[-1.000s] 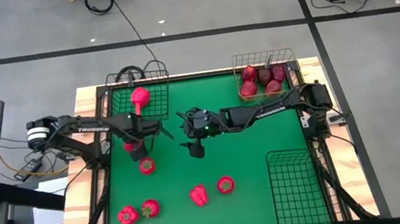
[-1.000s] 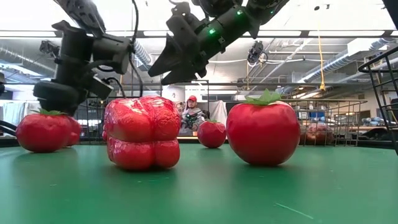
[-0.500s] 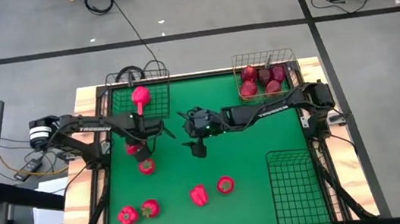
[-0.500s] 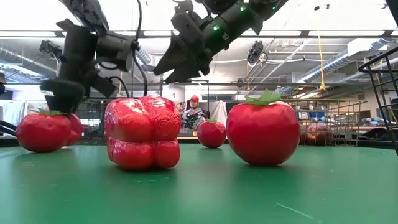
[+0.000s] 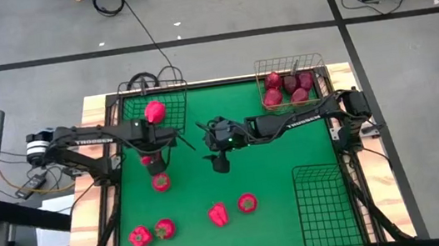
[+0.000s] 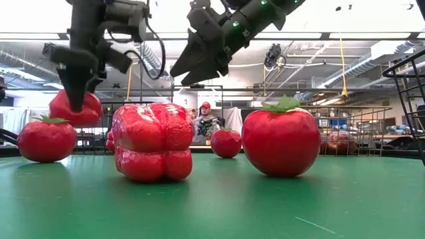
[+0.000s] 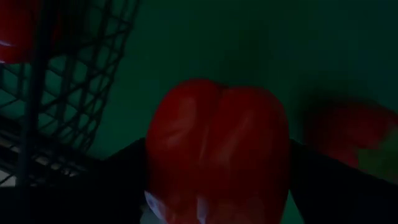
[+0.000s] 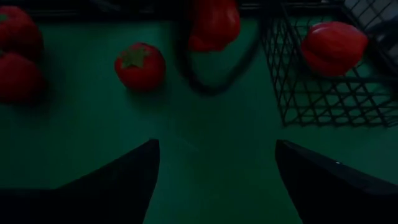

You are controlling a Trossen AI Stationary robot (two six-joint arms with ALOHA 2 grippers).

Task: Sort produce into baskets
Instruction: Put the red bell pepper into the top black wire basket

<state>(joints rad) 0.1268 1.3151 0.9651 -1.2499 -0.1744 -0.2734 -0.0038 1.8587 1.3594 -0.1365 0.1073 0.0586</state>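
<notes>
The left gripper (image 6: 74, 99) is lifting a pepper (image 6: 75, 108) clamped between its jaws near the black basket (image 5: 153, 106), risking a slip, while the right gripper (image 5: 221, 163) is hovering wide open.

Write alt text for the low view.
The left gripper holds a bright red blocky pepper lifted above the green table. The open right gripper hangs over another blocky red pepper and a round green-topped tomato.

We cannot see the left gripper's (image 7: 217, 186) fingertips: the pepper (image 7: 217, 146) it holds covers them. The longer black basket (image 5: 327, 207) at the table's (image 5: 268, 176) near right corner ends just inside the high view's lower edge.
</notes>
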